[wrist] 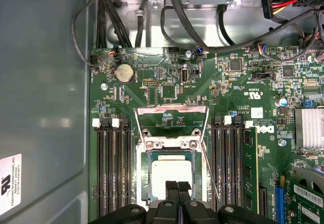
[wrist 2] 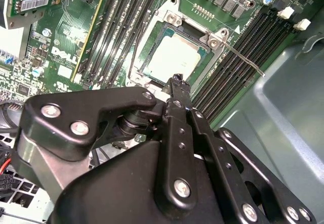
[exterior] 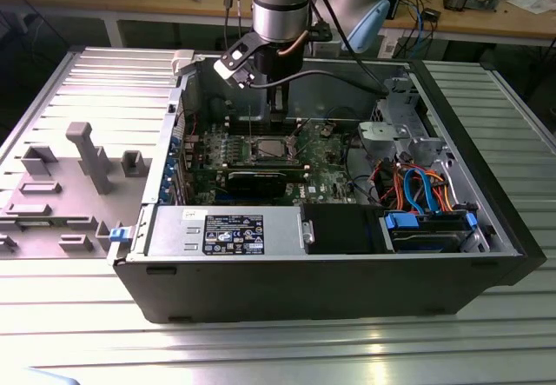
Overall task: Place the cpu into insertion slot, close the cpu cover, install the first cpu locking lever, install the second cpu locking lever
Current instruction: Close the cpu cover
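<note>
- Your gripper [wrist 2: 175,78] sits closest in the second wrist view, black links in front and both fingers clenched together with nothing between them.
- Just past the fingertips, the cpu [wrist 2: 171,57] lies flat in the slot [wrist 2: 161,32], pale metal top facing up. The tips hang over the cpu edge nearest the gripper.
- To one side of the gripper, a thin lever [wrist 2: 245,59] juts out free across the long memory slots [wrist 2: 228,77].
- In the first wrist view you see the two fingertips [wrist: 171,188] side by side, again over the near edge of the cpu [wrist: 172,172].
- Beyond the cpu from the gripper, the cover [wrist: 172,111] stands raised on the slot's far edge. The green board [wrist: 152,82] shows through its window, so the cover is not down on the cpu.
- A lever wire [wrist: 210,171] slants away along one side of the slot, beside the fingers.
- In the exterior view the gripper [exterior: 276,124] hangs straight down into the open case [exterior: 321,285], its tip just above the cpu [exterior: 268,149].
- The power supply [exterior: 226,233] lies well apart from the gripper, along the case wall.
</note>
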Robot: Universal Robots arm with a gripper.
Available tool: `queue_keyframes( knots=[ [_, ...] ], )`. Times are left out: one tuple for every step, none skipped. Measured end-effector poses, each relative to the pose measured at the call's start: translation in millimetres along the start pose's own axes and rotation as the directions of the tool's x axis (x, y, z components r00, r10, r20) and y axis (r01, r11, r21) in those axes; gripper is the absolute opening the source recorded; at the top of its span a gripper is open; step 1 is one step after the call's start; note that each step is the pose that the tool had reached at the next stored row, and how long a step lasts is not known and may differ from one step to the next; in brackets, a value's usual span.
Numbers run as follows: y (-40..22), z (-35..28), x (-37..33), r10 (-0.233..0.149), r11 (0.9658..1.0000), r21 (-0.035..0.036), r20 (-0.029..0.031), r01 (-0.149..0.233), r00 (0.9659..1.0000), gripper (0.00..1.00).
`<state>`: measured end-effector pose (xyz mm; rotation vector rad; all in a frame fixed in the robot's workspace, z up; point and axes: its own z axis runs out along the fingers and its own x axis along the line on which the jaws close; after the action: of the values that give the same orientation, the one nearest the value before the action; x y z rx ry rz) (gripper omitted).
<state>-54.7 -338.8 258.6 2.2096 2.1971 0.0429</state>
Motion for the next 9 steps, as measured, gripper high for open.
queue_keyframes(
  knots=[
    [0.0, 0.0, 0.0, 0.000, 1.0000, 0.0000, 0.0000, 0.000, 1.0000, 0.11],
    [0.0, 0.0, 0.0, 0.000, 1.0000, 0.0000, 0.0000, 0.000, 1.0000, 0.11],
    [0.0, 0.0, 0.0, 0.000, 1.0000, 0.0000, 0.0000, 0.000, 1.0000, 0.11],
    [0.0, 0.0, 0.0, 0.000, 1.0000, -0.0001, 0.0000, 0.000, 1.0000, 0.11],
    [0.1, 0.0, 0.0, 0.000, 1.0000, 0.0000, 0.0000, 0.000, 1.0000, 0.11],
    [0.1, 0.0, 0.0, 0.000, 1.0000, 0.0000, 0.0000, 0.000, 1.0000, 0.11],
    [0.5, 0.0, 0.0, 0.000, 1.0000, 0.0001, 0.0001, 0.000, 1.0000, 0.11],
    [1.0, 0.0, 0.0, 0.000, 1.0000, 0.0000, 0.0001, 0.000, 1.0000, 0.11],
    [2.1, 0.0, 0.0, 0.000, 1.0000, 0.0001, 0.0001, 0.000, 1.0000, 0.11]
  ],
)
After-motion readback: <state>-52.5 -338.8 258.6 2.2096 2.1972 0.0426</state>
